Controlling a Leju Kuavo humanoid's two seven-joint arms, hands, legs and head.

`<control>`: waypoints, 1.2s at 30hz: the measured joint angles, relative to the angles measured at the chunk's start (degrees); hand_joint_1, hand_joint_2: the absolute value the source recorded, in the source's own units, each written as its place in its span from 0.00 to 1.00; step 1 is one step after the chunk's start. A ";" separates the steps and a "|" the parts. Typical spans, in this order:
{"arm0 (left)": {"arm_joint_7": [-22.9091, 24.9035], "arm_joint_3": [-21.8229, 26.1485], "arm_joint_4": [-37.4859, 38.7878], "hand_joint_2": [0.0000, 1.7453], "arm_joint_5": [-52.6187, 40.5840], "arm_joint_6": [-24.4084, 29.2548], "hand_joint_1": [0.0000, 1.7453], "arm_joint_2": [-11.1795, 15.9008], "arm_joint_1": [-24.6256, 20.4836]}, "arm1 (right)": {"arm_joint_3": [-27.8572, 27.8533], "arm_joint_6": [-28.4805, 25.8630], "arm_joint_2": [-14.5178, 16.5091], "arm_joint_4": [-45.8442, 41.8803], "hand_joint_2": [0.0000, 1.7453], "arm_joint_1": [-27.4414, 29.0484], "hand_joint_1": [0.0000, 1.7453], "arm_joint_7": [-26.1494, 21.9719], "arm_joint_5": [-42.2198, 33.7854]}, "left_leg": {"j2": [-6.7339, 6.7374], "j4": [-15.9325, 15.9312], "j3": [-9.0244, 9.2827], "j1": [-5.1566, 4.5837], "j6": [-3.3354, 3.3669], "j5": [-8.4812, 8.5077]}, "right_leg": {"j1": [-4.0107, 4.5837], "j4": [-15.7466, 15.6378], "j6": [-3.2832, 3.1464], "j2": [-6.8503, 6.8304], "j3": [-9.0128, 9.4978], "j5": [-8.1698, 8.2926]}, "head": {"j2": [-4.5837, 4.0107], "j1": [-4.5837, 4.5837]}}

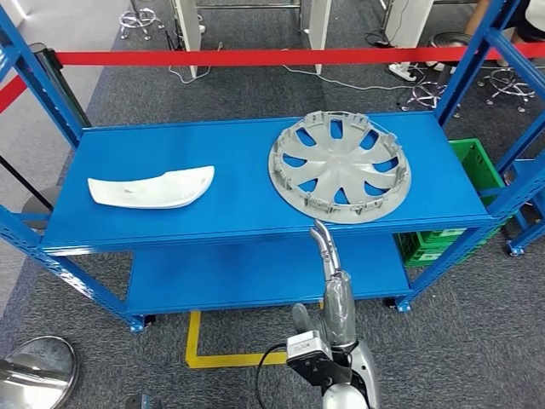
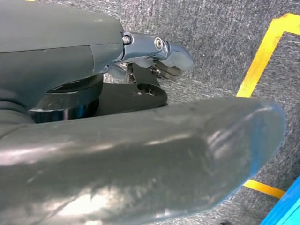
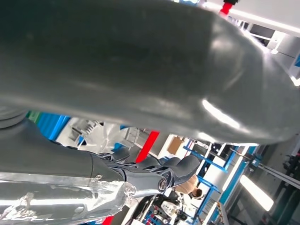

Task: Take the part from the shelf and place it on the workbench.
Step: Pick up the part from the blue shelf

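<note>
Two parts, a silver wheel cover (image 1: 339,166) and a white trim piece (image 1: 152,187), lie on the blue shelf (image 1: 244,200) as the right hand (image 1: 328,256) reaches empty, fingers (image 1: 319,232) released, while the left hand's (image 2: 155,49) grasp cannot be told.

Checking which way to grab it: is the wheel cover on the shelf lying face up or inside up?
Inside up. The wheel cover lies flat on the top shelf, its rim clips standing upward.

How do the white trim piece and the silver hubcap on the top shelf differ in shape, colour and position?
The white trim piece is a long, narrow, curved strip; the silver hubcap is a round disc with spoke cutouts. The trim piece is plain white, the hubcap metallic grey. The trim piece lies towards the shelf's left end, the hubcap towards its right, just beyond the right hand. Both rest flat on the blue shelf, untouched.
</note>
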 joint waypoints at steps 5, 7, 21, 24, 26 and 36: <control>0.06 0.03 0.00 0.00 0.00 0.00 0.00 0.01 -0.07 | -0.02 -0.16 0.01 -0.07 0.00 0.15 0.00 0.05 0.04 | -0.09 0.06 0.18 -0.21 -1.37 -0.17 | 0.05 -4.38 -1.57 0.39 1.91 1.50 | 0.00 -0.20; 0.07 0.04 0.00 0.00 0.00 0.00 0.00 -0.01 -0.14 | -0.02 -0.20 0.02 -0.13 0.00 0.11 0.00 0.04 0.07 | 0.06 2.46 -0.89 -0.14 -1.94 -1.95 | -0.14 -4.53 -2.26 0.26 2.02 1.62 | 0.00 -0.45; 0.76 0.07 0.00 0.00 -0.17 0.99 0.00 -0.12 -0.20 | 0.00 -0.30 0.01 -0.15 0.00 0.14 0.00 0.22 0.69 | 0.18 -0.09 0.22 -0.01 -0.45 -0.28 | 0.18 -4.41 -0.81 0.19 1.97 0.93 | 0.00 -0.64; 0.79 0.08 0.00 0.00 -0.19 1.01 0.00 -0.15 -0.23 | 0.00 -0.32 -0.01 -0.15 0.00 0.11 0.00 0.23 0.72 | 0.25 -0.32 0.49 0.15 0.32 -0.27 | 0.14 3.32 -0.19 0.01 -1.52 -3.36 | 0.00 -0.14; 0.65 0.08 0.00 0.00 -0.20 0.74 0.00 -0.16 -0.20 | 0.00 -0.32 -0.03 -0.15 0.00 0.19 0.00 0.29 0.72 | 0.26 -0.32 0.56 0.09 0.49 -0.35 | 0.13 10.00 -0.01 0.01 -4.82 -5.78 | 0.00 -0.03; 0.32 0.08 0.00 0.00 -0.04 1.20 0.00 -0.19 -0.22 | 0.00 -0.68 -0.11 -0.20 0.00 0.30 0.00 0.72 0.86 | 0.16 -0.09 1.36 -0.16 -1.45 -1.14 | 0.12 -4.70 -1.77 0.37 2.23 1.69 | 0.00 0.03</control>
